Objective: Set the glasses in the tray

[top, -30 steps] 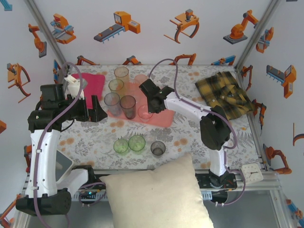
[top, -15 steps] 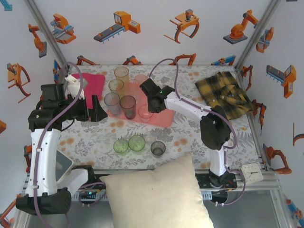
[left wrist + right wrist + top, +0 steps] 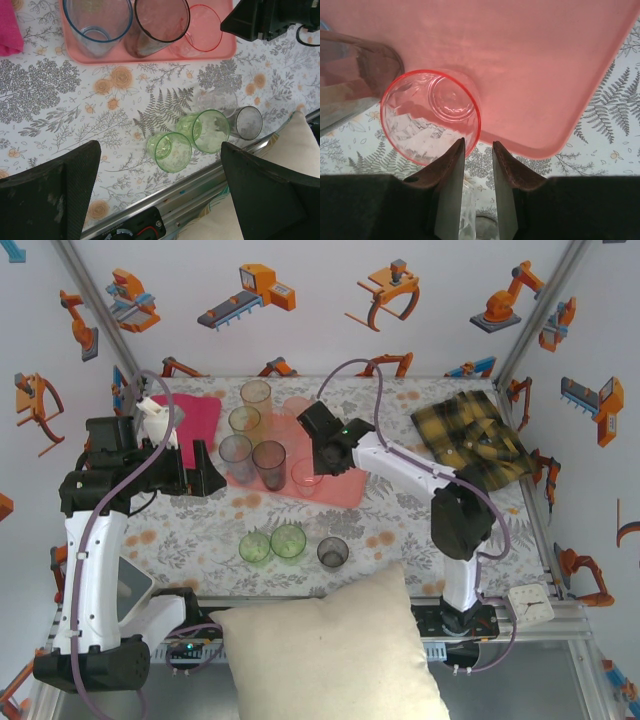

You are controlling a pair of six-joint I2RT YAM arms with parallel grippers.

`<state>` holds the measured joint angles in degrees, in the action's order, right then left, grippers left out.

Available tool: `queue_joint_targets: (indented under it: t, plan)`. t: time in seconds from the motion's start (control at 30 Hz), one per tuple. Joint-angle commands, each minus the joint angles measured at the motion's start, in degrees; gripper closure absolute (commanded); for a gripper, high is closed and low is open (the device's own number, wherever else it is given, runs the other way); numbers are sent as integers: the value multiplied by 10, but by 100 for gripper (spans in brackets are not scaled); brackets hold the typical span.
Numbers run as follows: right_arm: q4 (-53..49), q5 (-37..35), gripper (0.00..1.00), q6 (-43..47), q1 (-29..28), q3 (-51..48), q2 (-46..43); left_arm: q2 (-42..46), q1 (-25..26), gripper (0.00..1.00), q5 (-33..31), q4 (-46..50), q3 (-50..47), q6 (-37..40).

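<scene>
The salmon-pink tray (image 3: 335, 490) lies at the table's middle back with several glasses standing in it: an orange one (image 3: 256, 395), a yellowish one (image 3: 244, 421), a bluish one (image 3: 236, 453), a smoky one (image 3: 269, 460) and a pink one (image 3: 306, 478). My right gripper (image 3: 318, 468) hovers over the pink glass (image 3: 430, 117). Its jaws (image 3: 478, 145) stand slightly apart, the rim just beside the left finger and nothing pinched. Two green glasses (image 3: 172, 150) (image 3: 210, 131) and a grey one (image 3: 246, 122) stand on the table near the front edge. My left gripper (image 3: 160, 152) hangs wide open above the table.
A magenta folded cloth (image 3: 190, 420) lies left of the tray, and a yellow plaid shirt (image 3: 472, 440) at the back right. A cream pillow (image 3: 335, 655) rests against the table's front rail (image 3: 200, 185). The printed walls close in the back and sides.
The right gripper's jaws have parted from the pink glass, which stays upright on the tray; its arm shifted slightly. The left arm has not moved.
</scene>
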<state>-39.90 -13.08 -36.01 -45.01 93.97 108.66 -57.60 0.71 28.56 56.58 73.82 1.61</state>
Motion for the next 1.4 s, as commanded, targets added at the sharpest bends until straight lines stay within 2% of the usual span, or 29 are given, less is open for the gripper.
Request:
queue_joint_targets:
  t: [0.0,0.13,0.33,0.63,0.87,1.37]
  plan:
    - [-26,-20,70,8,-1,-8,-64,4,-4,3,15,-1,6,-10]
    - [-55,-33,72,10,-24,-24,-115,4,-4,3,16,0,6,-11]
    - [-107,-24,72,-15,-94,-50,-166,0,-5,3,14,0,6,-11]
    - [-110,-33,70,-87,-210,-87,-154,0,-7,3,7,-3,-3,-13]
    - [-77,-20,69,-121,-245,-100,-119,4,-9,3,4,-4,-9,-13]
    - [-81,-26,68,-139,-247,-90,-58,3,-14,3,6,-5,-8,-16]
